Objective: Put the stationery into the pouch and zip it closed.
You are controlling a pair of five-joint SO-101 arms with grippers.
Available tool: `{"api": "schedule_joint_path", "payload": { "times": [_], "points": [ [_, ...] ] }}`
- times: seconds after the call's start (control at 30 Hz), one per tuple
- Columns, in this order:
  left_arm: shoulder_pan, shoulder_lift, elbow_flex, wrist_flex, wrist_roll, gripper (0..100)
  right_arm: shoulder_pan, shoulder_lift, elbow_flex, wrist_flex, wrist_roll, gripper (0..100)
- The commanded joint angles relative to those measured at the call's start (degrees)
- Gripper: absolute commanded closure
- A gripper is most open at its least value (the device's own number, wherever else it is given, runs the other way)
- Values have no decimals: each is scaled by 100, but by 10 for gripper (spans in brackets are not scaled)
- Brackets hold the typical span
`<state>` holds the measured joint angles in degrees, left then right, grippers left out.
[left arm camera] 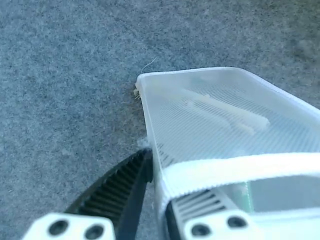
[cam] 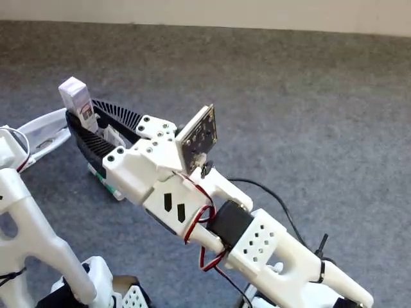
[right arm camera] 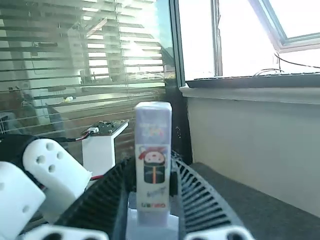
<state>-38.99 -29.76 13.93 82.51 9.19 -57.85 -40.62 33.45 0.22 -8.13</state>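
My right gripper (cam: 87, 125) is shut on a small white and purple stationery box (cam: 77, 99), held upright above the grey carpet. The box (right arm camera: 153, 160) stands between black ribbed fingers (right arm camera: 200, 200), with a cartoon print facing the wrist camera. My left gripper (left arm camera: 157, 172) is shut on the rim of a translucent white mesh pouch (left arm camera: 220, 120), which hangs out over the carpet. A long pale item (left arm camera: 225, 112) shows through the mesh. In the high view the pouch (cam: 40, 133) sits at the far left, just beside the box.
Grey carpet (cam: 302, 102) covers the whole surface, with open room to the right and rear. A green and white item (cam: 106, 183) lies on the carpet under the right gripper. A pale wall (cam: 257, 13) runs along the far edge.
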Motion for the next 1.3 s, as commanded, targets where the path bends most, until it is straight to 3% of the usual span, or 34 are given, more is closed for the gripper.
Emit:
{"api": "schedule_joint_path", "payload": {
  "times": [0.0, 0.37, 0.9, 1.27],
  "points": [
    [251, -13, -48, -53, -53, 989, -31, 233, -347, -163, -220, 995],
    [382, -13, -48, -35, -53, 989, 22, 1675, -312, -2440, -475, 995],
    [365, -13, -48, -35, -62, 989, -180, 3714, -356, -3714, -475, 995],
    [356, -13, -48, -35, -62, 989, -171, 3881, -523, -3829, -475, 995]
  ]
}}
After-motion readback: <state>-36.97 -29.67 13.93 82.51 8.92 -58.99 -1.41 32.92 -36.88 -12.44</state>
